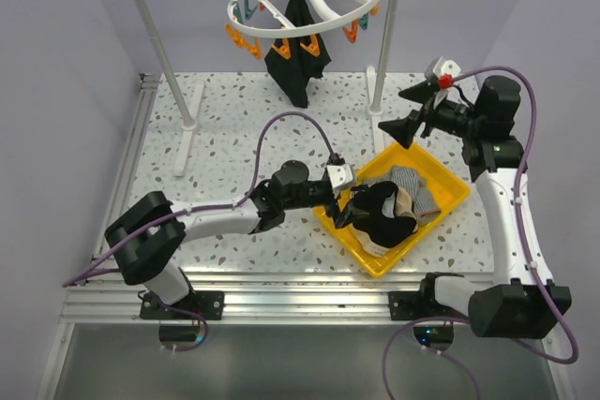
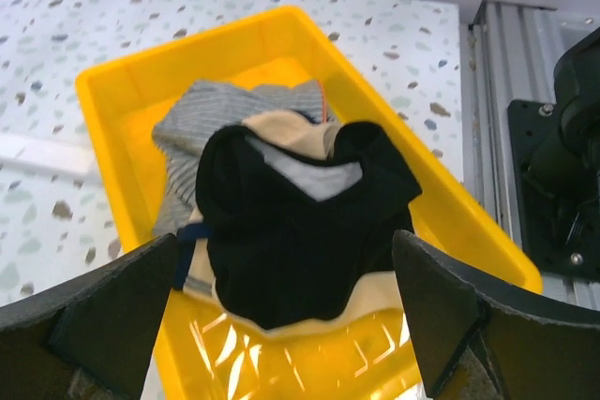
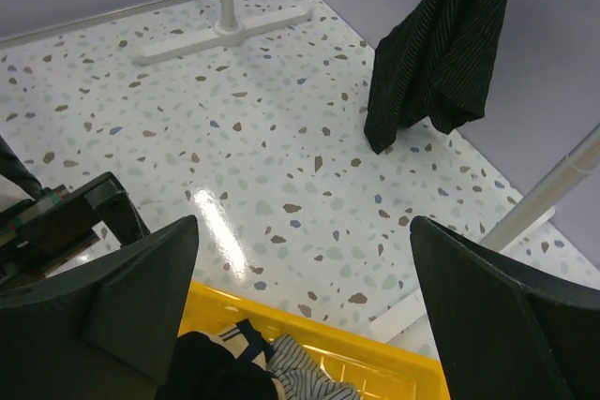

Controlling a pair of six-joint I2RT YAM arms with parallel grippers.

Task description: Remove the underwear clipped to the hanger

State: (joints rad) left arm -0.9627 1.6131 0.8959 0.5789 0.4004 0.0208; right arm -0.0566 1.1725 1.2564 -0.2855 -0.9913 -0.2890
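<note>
White tubular arm links (image 1: 217,221) join chunky black motor housings (image 1: 141,236); a purple cable (image 1: 292,117) runs along each arm. The left gripper (image 2: 286,241) has dark wedge-shaped fingers (image 2: 103,316), seemingly rubber-faced. A red knob (image 1: 445,80) tops the right wrist.

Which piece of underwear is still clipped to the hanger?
The dark pinstriped one, dangling from the white ring hanger. The black piece, beige piece and grey-striped piece lie heaped in the yellow tray instead.

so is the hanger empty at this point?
No, one black garment hangs from the hanger in the top view.
</note>
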